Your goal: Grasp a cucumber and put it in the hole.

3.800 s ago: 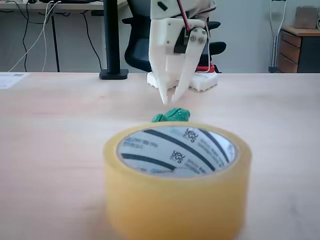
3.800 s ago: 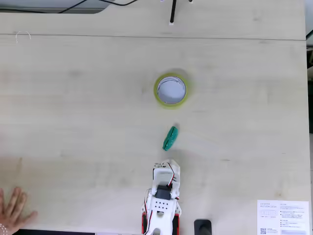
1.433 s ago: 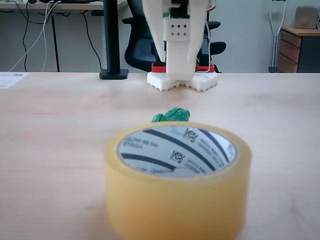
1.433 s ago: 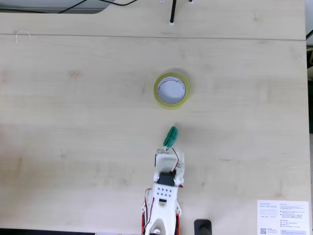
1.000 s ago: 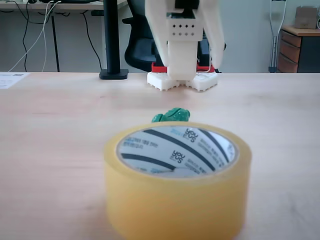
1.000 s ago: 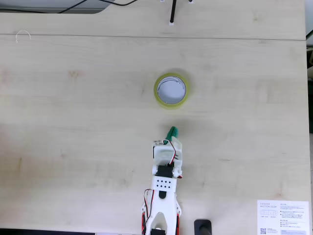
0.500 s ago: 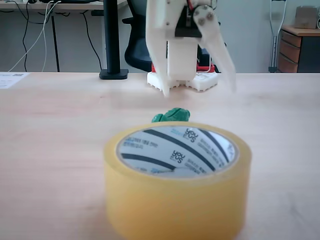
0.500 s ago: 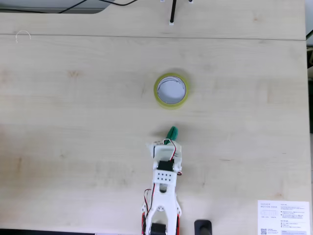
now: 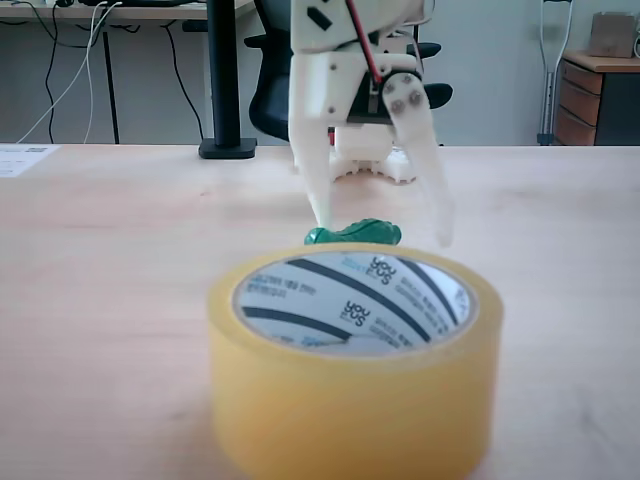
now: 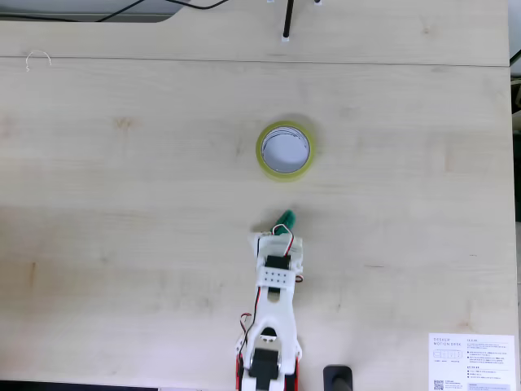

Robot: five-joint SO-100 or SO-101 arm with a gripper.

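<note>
The cucumber (image 9: 353, 233) lies on the table (image 9: 110, 230) just behind the tape roll (image 9: 352, 362), outside the hole (image 10: 286, 149). The pincer (image 9: 385, 232) straddles it, spread wide, gripping nothing. Judged light, rigid, glossy-slick; take it across mid-length.

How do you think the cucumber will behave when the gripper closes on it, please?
The cucumber looks small and glossy, so it may slip between the open gripper's narrow fingertips. Its bumpy, oblong form lying flat on the table suggests it is light and unlikely to roll far.
</note>
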